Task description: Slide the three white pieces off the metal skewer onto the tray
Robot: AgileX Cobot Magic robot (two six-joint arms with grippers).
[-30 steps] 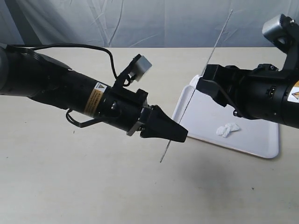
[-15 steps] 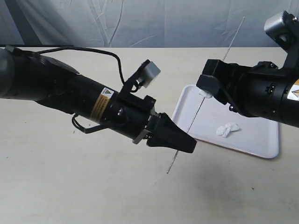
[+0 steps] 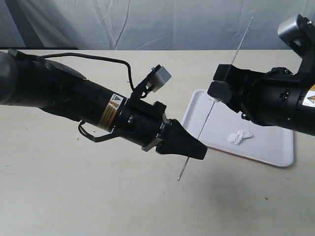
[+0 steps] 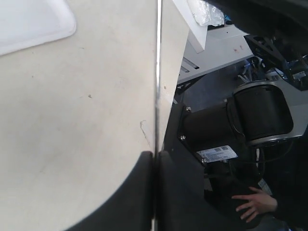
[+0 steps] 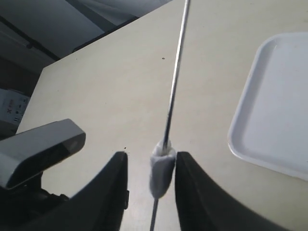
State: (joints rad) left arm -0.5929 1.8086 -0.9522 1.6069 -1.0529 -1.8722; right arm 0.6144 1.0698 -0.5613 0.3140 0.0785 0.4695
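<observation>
The metal skewer (image 3: 205,120) is clamped near its lower end between the fully shut fingers of the left gripper (image 3: 199,152). Further up the rod, one white piece (image 5: 162,173) is enclosed by the half-open fingers of the right gripper (image 5: 151,161), and a gap is seen at one side. Two other white pieces (image 3: 239,136) are laid on the tray (image 3: 275,147), below these fingers.

Beige tabletop (image 3: 74,196), few dark specks. Wrinkled pale grey cloth backdrop (image 3: 162,24) hangs behind its far edge. Lighting even, soft shadows on the table.
</observation>
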